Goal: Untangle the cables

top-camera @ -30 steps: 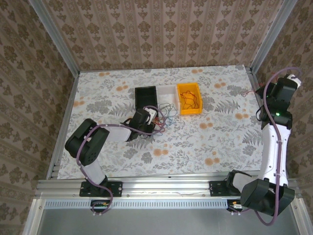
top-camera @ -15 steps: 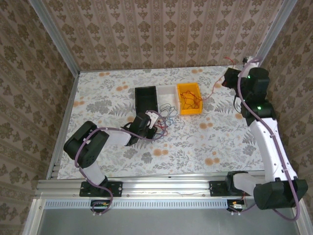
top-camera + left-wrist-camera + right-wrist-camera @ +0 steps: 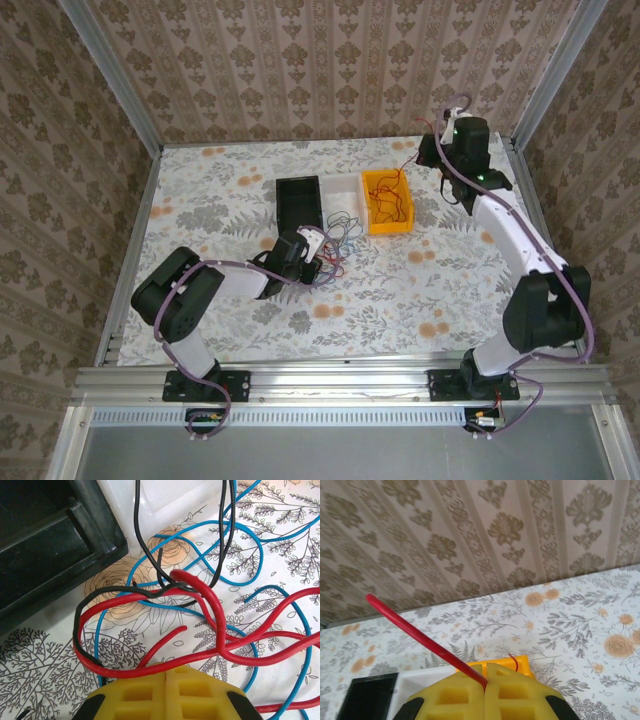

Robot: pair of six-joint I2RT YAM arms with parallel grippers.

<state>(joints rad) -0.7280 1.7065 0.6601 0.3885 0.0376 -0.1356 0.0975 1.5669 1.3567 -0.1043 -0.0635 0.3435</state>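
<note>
A: Where are the cables to be found?

B: A loose tangle of thin red, blue and black cables (image 3: 338, 232) is seen on the floral-patterned surface (image 3: 450, 280). It lies about midway between the left and right edges and somewhat toward the far edge. It is just on the near side of a shallow white tray (image 3: 343, 187), beside the near right corner of a black plastic bin (image 3: 298, 195). In the left wrist view a black strand is carried up over the tray's edge.

A: And elsewhere?

B: A bunch of reddish wire (image 3: 388, 205) is contained in the yellow plastic bin (image 3: 368, 210), which is set just beside the tray's right side.

A: How is the left tool (image 3: 166, 676) set?

B: Its yellow pads (image 3: 135, 695) are pressed fully together, low over the tangle's left side. A red loop is run right along the tips, with a red end dipping beneath them. Whether any strand is pinched cannot be told.

A: And the right tool (image 3: 485, 681)?

B: It is held high above the surface near the far right corner, just beyond the yellow bin. Its pads are closed on a single thin red wire (image 3: 420, 635), clamped at the seam between them. In the wrist view one length is stuck out stiffly up and to the left. In the overhead view the wire is seen trailing down toward the yellow bin.
</note>
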